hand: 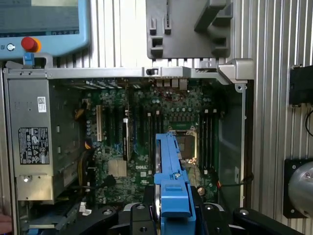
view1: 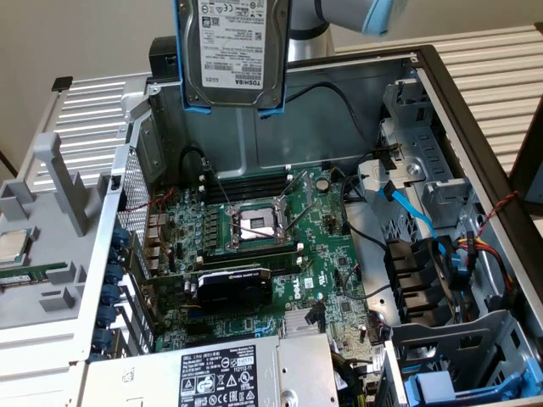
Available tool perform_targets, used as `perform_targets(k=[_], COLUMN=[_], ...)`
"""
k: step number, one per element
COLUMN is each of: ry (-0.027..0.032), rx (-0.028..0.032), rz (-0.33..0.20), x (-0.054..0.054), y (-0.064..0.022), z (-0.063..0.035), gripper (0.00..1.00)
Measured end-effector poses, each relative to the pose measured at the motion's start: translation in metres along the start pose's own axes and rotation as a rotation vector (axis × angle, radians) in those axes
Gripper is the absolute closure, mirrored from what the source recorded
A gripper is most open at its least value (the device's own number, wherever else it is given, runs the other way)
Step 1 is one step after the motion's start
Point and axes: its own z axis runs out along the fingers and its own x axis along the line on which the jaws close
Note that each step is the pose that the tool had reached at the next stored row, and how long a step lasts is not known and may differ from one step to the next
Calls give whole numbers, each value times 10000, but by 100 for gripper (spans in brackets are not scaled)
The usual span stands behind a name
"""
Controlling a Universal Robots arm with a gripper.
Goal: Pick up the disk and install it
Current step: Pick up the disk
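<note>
The disk (view1: 233,51), a silver drive with a white TOSHIBA label in a blue plastic frame, hangs upright above the far wall of the open computer case (view1: 475,170). In the wrist view its blue frame (hand: 171,181) is edge-on, clamped between the black fingers (hand: 142,215) of my gripper (hand: 173,208). The gripper is shut on the disk, which is off every surface. The arm's grey and light-blue joint (view1: 365,13) shows just behind it.
Under the disk lie the motherboard (view1: 280,254) with its open processor socket (view1: 259,225), and a grey power-supply box (view1: 229,373). Metal drive cages (view1: 424,178) with blue and black cables fill the exterior view's right. A grey tray (view1: 51,254) holds a small chip (view1: 13,246). A pendant (hand: 44,24) lies beyond the case.
</note>
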Motion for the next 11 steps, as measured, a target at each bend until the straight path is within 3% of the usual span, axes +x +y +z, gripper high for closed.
perform_targets(k=[4, 11], ry=[-2, -6], rx=[19, 105], rz=[0, 0], x=[27, 70], y=[-139, -342], z=[-3, -10], gripper=[63, 63])
